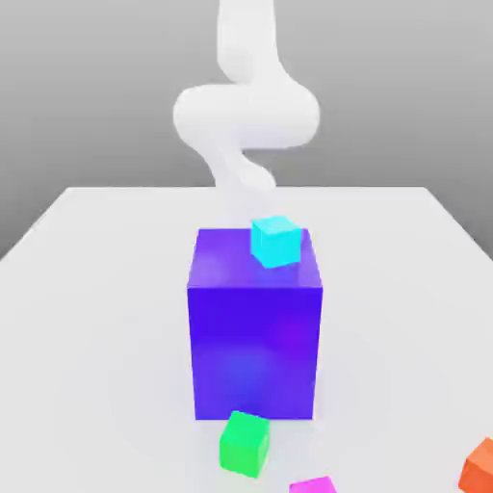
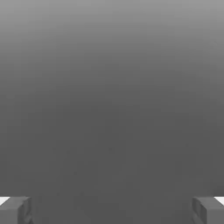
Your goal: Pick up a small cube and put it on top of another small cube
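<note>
Watching the exterior view, I saw the pink cube [image 1: 313,485] on the table [image 1: 87,318] at the near edge, between the green cube [image 1: 244,444] and orange cube [image 1: 480,464], below the big blue cube [image 1: 255,337]. In the hand view my gripper [image 2: 112,210] was spread wide, holding nothing.

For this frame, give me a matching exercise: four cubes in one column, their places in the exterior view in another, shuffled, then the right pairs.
Things:
1. cyan cube
2. green cube
3. orange cube
4. pink cube

Places:
A. at the table's near edge, just to the exterior view's right of the green one
B. on top of the big blue cube
C. at the exterior view's far right edge
D. on the table, right in front of the big blue cube

Pairs: 1-B, 2-D, 3-C, 4-A
</note>
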`<state>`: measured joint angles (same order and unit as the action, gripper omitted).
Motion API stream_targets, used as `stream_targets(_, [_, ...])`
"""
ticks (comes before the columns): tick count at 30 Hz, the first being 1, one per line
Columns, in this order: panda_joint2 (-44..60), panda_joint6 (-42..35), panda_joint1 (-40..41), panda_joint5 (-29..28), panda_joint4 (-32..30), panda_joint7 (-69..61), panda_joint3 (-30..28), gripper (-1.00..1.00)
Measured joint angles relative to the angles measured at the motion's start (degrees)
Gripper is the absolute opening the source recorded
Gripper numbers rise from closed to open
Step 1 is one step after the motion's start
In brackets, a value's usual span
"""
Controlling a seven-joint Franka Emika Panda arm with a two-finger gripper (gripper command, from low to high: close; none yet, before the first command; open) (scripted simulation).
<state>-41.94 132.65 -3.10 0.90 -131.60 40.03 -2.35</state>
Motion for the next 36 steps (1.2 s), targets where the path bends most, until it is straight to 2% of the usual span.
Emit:
stream_targets(12, [18.77,4.26,-13.19,6.69,0.86,-29.88,-10.5,0.0])
stream_targets(21, [32.97,7.24,-19.23,13.45,1.55,-53.22,-14.87,0.0])
stream_targets(29, [45.24,10.08,-21.03,17.61,2.09,-72.69,-14.64,0.0])
stream_targets(36, [54.9,13.49,-20.25,16.76,2.27,-86.64,-12.67,0.0])
